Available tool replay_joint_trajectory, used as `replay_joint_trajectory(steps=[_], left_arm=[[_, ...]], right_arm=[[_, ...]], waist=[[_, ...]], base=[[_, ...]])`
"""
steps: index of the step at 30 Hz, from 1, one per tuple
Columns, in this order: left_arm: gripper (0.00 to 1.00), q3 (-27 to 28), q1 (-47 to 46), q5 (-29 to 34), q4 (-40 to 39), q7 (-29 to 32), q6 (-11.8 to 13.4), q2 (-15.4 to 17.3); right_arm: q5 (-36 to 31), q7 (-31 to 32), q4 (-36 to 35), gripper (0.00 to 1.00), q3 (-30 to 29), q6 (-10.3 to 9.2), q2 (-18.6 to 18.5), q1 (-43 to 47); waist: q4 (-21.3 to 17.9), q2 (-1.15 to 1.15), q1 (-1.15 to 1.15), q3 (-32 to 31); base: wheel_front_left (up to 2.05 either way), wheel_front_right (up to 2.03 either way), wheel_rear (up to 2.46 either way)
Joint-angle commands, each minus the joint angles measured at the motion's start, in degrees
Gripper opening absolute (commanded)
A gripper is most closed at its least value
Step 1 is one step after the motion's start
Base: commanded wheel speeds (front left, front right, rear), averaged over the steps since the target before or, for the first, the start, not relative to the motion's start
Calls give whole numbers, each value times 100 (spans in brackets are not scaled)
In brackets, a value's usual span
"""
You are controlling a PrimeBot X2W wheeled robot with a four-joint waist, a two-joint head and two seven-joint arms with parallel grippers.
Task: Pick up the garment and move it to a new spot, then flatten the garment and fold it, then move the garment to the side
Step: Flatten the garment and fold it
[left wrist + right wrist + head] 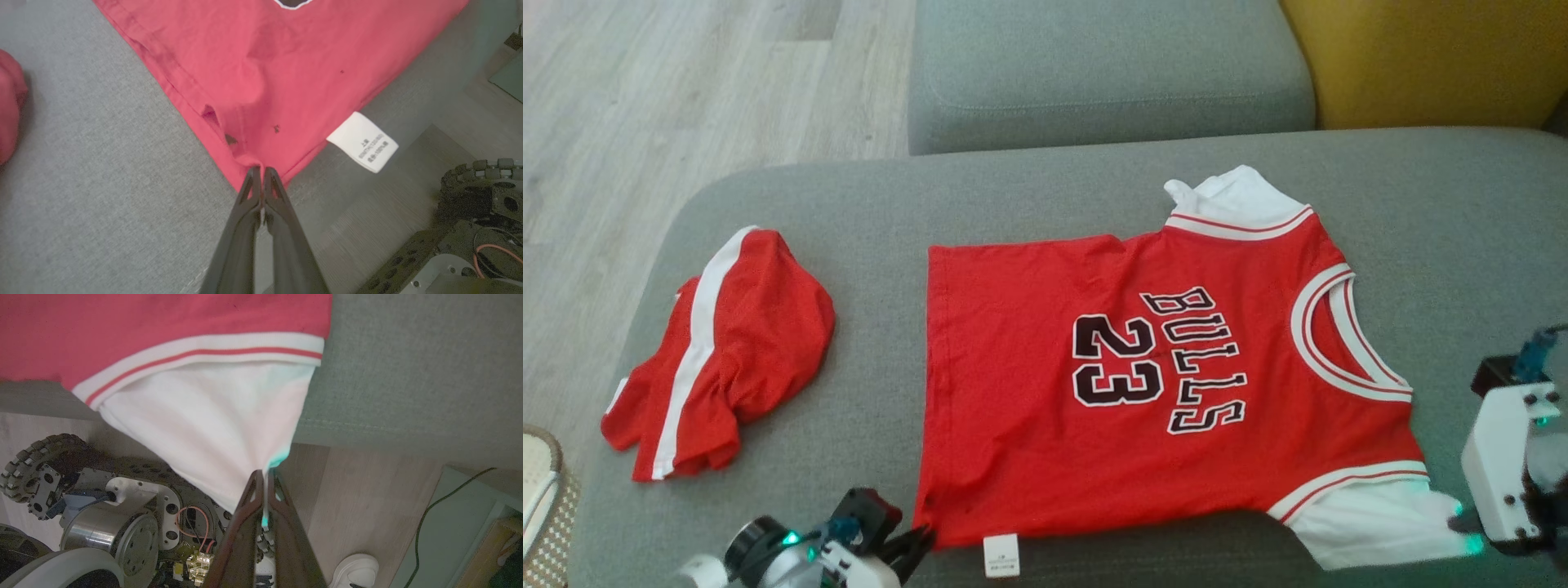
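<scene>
Ok, head view: jersey (pixel 1143 392) lies flat on the grey cushion (pixel 874 220), long axis 9–3, hem at 9 o'clock, collar at 3. Left hand (pixel 923 539) is at 7 o'clock on the hem corner. Right hand (pixel 1462 527) is at 4 o'clock on the white sleeve (pixel 1372 523). Red shorts (pixel 719 359) sit apart at 9 o'clock.
Left wrist: fingers (pixel 245 212) pressed together, pinching the red corner; care label (pixel 363 141) at 3 o'clock.
Right wrist: fingers (pixel 243 516) clamped on the sleeve tip.
</scene>
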Motion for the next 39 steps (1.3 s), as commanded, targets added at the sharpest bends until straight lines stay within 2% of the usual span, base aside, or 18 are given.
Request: replay_joint_trajectory(steps=[1,7,15,20,25,39], left_arm=[[0,297,-411,-35,-238,17,57,151],[0,509,-718,-175,-574,6,146,84],[0,630,-1215,-242,-459,-63,133,-48],[0,654,-1670,-236,-146,-102,107,-168],[0,740,-2087,-215,297,-293,141,-309],[0,695,-2579,-176,1121,-789,159,-654]], right_arm=[[-52,-39,-312,0,-48,-2,-87,-288],[-163,-482,-417,0,-189,-2,187,-749],[-374,-1260,-42,0,-43,-2,175,-1414],[-426,-1835,332,0,65,-2,148,-1859],[-551,-2547,841,0,-67,-2,208,-2264],[-424,-3630,1577,0,72,-2,180,-2763]], waist=[[3,0,0,51],[13,0,0,258],[13,0,0,664],[49,0,0,1065],[84,0,0,1471],[212,0,0,1834]], base=[[0,0,0],[0,0,0],[0,0,0],[0,0,0],[0,0,0],[0,0,0]])
